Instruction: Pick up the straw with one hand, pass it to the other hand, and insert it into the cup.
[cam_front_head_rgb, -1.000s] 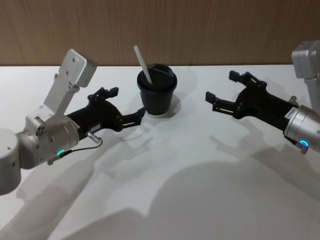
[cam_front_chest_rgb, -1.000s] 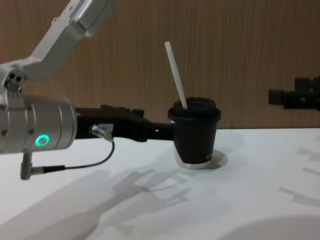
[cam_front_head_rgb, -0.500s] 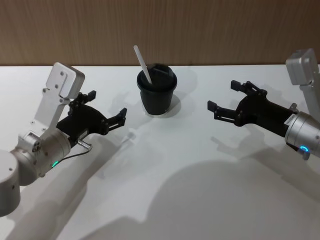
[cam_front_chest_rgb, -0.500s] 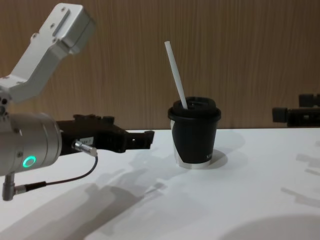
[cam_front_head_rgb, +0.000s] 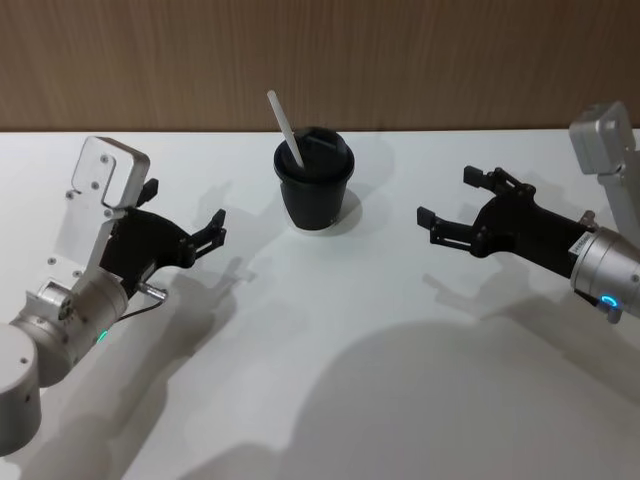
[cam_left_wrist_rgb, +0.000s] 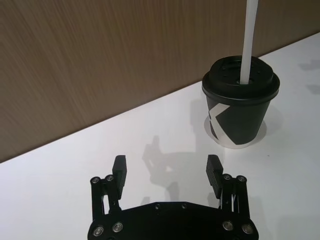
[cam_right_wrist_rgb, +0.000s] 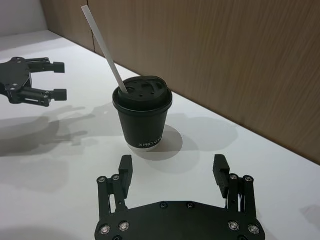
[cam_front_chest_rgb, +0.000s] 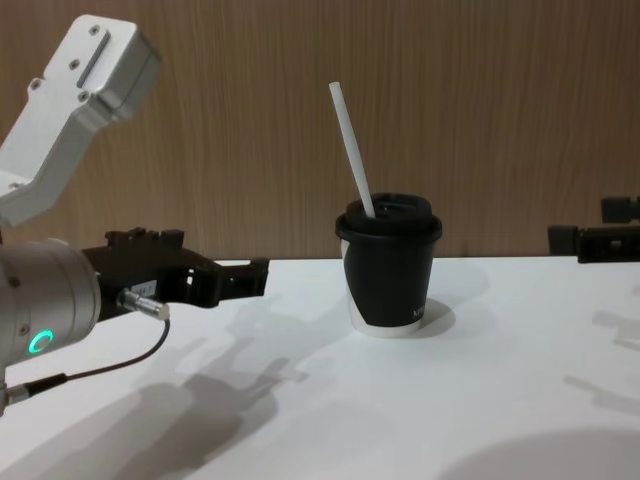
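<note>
Standing in the lidded cup at table centre, the straw leaned toward 11 o'clock, its insertion apparently done. The left gripper hung at the cup's 8 o'clock, the right gripper at 3 o'clock, both with fingers spread, empty and apart from it, left slightly nearer.

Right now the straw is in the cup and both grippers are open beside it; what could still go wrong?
1. The straw leans to the robot's left, out of the lid of the cup. A sweep by the left gripper at that height could catch it and tip the cup.
2. The right gripper hangs open on the cup's other side; a careless retreat toward the middle could knock the cup.
</note>
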